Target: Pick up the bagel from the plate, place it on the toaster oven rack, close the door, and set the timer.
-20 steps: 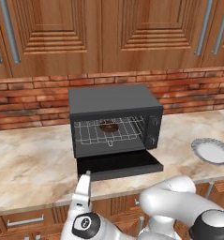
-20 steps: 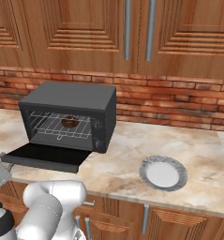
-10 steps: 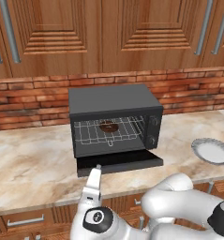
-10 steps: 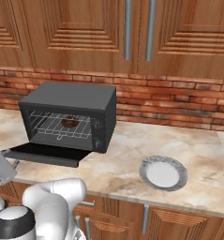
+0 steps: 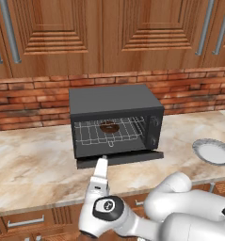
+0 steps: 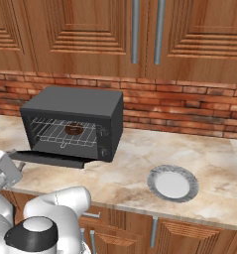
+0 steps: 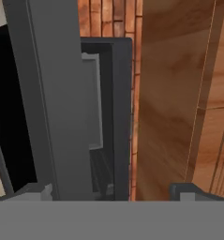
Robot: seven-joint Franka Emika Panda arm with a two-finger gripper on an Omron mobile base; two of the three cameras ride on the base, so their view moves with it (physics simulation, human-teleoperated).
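The black toaster oven (image 5: 115, 120) sat on the marble counter (image 5: 29, 164), back to a red brick wall (image 5: 24, 101), beneath wooden cabinets (image 5: 109, 33). The cavity stood open. The door (image 5: 118, 158) hung down at the front, near level, a thin dark slab seen edge-on from the left base view. In the right base view the same door (image 6: 48, 158) jutted out toward the counter edge.

Inside, the toaster oven rack (image 5: 111, 132), a silver wire grid, spanned the cavity. The bagel (image 5: 108, 127), a small dark brown ring, lay on the rack near its middle, slightly toward the back. From the right base view the bagel (image 6: 73, 130) sat centred on the rack (image 6: 65, 135).

The claw (image 5: 102, 165) was just in front of the door's front edge, left of its middle, pointed up toward it. One pale finger (image 5: 101, 169) showed against the counter; whether it touched the door could not be told from there. In the hand view the grey door edge (image 7: 52, 98) ran close across the frame, lying between the two dark finger tips (image 7: 36, 191), which were spread wide with nothing pinched between them.

Well to the right, the plate (image 5: 212, 151) rested on the counter, white with a grey rim, bare on top. The right base view showed the plate (image 6: 173, 183) apart from the oven, near the counter's front edge.
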